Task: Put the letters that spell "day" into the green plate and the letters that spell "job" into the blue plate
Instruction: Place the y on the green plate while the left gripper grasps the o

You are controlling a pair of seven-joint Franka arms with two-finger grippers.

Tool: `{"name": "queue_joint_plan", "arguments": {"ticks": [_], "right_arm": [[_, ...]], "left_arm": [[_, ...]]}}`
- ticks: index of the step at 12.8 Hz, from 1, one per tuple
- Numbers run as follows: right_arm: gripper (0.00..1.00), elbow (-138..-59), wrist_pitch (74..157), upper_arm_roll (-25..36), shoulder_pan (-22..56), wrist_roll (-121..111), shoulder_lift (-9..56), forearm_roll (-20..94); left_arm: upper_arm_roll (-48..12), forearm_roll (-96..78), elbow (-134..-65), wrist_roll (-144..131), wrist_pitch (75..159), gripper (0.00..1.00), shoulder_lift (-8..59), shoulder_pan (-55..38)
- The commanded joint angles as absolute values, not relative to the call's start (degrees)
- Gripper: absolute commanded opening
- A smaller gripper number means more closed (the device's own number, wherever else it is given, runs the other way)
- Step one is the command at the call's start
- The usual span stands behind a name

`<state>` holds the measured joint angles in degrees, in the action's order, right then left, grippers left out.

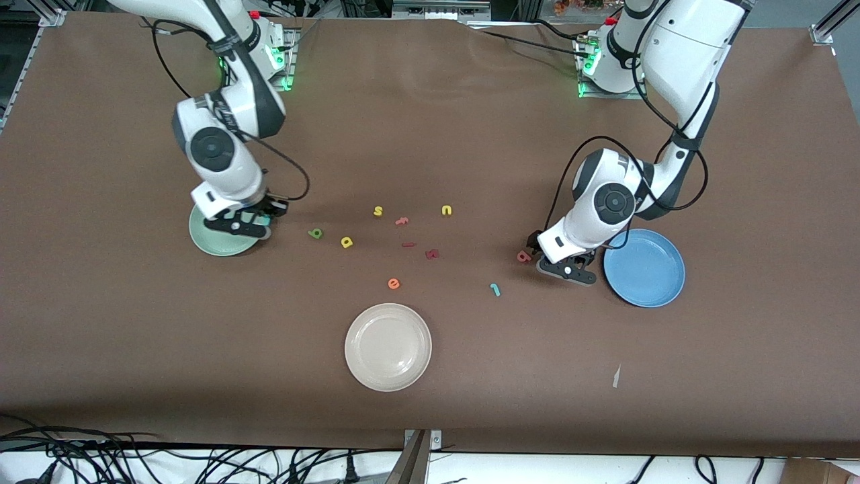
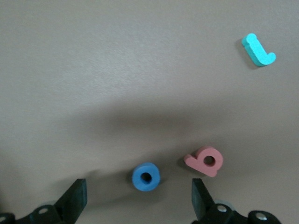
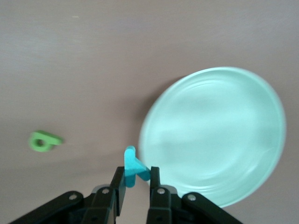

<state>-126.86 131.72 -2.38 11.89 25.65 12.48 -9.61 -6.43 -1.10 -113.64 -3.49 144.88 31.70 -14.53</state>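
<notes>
The right hand [image 3: 134, 179] hangs over the table at the edge of the green plate [image 1: 208, 242], at the left of the front view, its fingers pinched on the teal "y" [image 3: 132, 167]. In the right wrist view the plate is bare and the green letter [image 3: 43, 141] lies on the table well apart from it.

The left hand [image 2: 138, 203] is low over the table just beside the blue plate [image 1: 645, 267], at the right of the front view, with its fingers spread wide and holding nothing. In the left wrist view the blue "o" [image 2: 145, 176] lies between the fingers on the table, the pink letter [image 2: 206, 161] is just beside it, and the teal "j" [image 2: 258, 50] sits in that view's upper right.

In the middle of the front view the green letter and the yellow letter [image 1: 347, 242] lie near each other, with the "s" [image 1: 378, 211] and "u" [image 1: 447, 210] higher up. The orange "e" [image 1: 394, 284] is lower, above the cream plate [image 1: 388, 347]. Dark red letters [image 1: 431, 254] lie between.
</notes>
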Motion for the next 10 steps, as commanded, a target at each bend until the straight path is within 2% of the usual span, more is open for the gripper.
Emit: {"name": "queue_joint_plan", "arguments": {"ticks": [1,4,6,7,9,10], "right_arm": [[0.09,-129.98,132.09,3.41,11.95,13.04,11.34,-7.73],[0.09,-135.41,140.06,4.66,11.87,11.69,12.04,-7.73],[0.12,-137.46,143.78,5.36,11.87,11.60,13.18,-7.73],[0.27,-137.46,143.96,5.45,11.87,11.60,13.44,-7.73],[1.00,-137.37,143.53,5.45,11.87,12.57,13.45,-7.65],[1.00,-137.11,143.35,5.45,11.95,12.83,13.10,-7.73]], "left_arm": [[-5.45,-0.09,-113.91,-4.92,146.34,0.98,32.78,-15.73],[-4.93,0.00,-113.91,-4.83,146.34,0.97,32.61,-15.73],[-4.75,0.00,-113.91,-4.83,146.34,0.89,32.61,-15.73],[-4.75,0.00,-113.91,-4.83,146.34,0.80,32.69,-15.73],[-4.75,0.00,-113.91,-4.83,146.34,0.70,32.78,-15.73],[-4.75,0.00,-113.91,-4.83,146.34,0.64,32.87,-15.82]]}}
